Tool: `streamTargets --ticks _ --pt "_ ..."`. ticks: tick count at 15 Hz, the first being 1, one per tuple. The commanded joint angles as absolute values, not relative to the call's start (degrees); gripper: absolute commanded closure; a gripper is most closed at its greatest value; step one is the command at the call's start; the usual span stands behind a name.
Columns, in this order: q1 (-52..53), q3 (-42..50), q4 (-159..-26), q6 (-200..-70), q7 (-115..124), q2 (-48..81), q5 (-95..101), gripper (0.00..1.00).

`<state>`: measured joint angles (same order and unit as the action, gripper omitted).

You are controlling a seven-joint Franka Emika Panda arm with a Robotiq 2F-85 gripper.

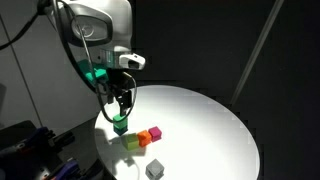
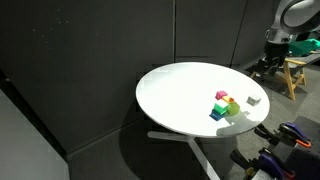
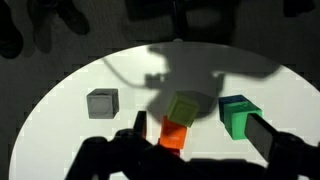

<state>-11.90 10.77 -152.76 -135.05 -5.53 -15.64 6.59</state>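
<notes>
My gripper (image 3: 198,124) is open and empty, hovering above a cluster of small blocks on a round white table (image 3: 60,130). In the wrist view an orange block (image 3: 175,136) and a yellow-green block (image 3: 186,107) lie between the two fingers. A green block (image 3: 238,116) sits just inside the right finger. A grey block (image 3: 102,102) lies apart to the left. In an exterior view the gripper (image 1: 120,102) hangs right above the green block (image 1: 120,126), with the orange block (image 1: 155,132), yellow-green block (image 1: 133,143) and grey block (image 1: 153,169) nearby.
The table (image 1: 210,120) is ringed by dark curtains. A pink block (image 2: 221,96) sits in the cluster (image 2: 226,107) near the table's edge. Dark equipment (image 1: 30,145) stands beside the table. A wooden stool (image 2: 296,72) stands beyond it.
</notes>
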Motion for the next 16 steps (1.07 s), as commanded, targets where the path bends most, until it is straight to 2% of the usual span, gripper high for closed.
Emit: streamTargets --ticks 1,16 --pt "-11.1 11.9 -155.08 -129.68 -11.13 -24.11 4.33 0.0" --pt "-11.8 12.36 -153.33 -108.12 -12.09 -42.26 4.66 0.0"
